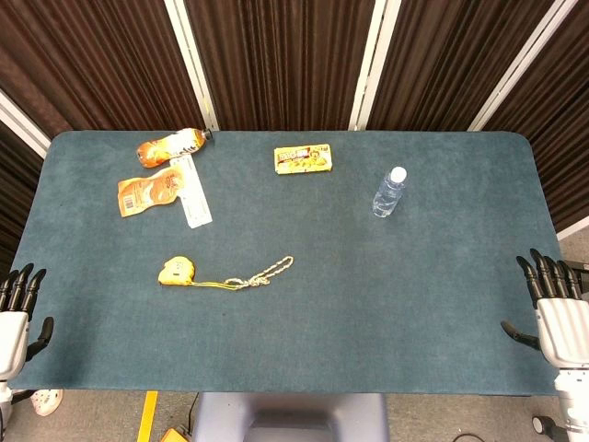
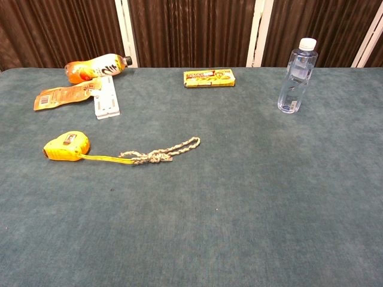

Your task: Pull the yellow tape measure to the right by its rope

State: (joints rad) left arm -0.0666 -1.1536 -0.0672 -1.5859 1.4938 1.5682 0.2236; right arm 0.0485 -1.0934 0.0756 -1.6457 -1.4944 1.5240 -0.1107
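The left hand [image 1: 17, 318] hovers above the near left table edge, fingers apart and extended, holding nothing. Ahead of it and to its right lies the yellow tape measure [image 1: 175, 272], flat on the blue-green table [image 1: 368, 304]. A short yellow strap runs from its case to a knotted rope [image 1: 262, 274], which trails rightward and slightly away, ending in a free loop. Beyond the tape measure, well apart from it, lie an orange bottle [image 1: 170, 145], an orange packet [image 1: 147, 194] and a white strip [image 1: 193, 193]. A yellow snack box [image 1: 304, 158] and a clear water bottle [image 1: 389, 192] stand further right, far ahead of the right hand [image 1: 557, 313]. That hand hovers above the near right edge, fingers apart and pointing forward, empty.

Neither hand has begun the approach.

Hazards, judged from this layout:
- The rope is thin and lies flat; fingers may close on the table covering and miss it.
- A grasp near the knot may slip along the braid.
- An upward pull may lift or flip the case instead of sliding it.
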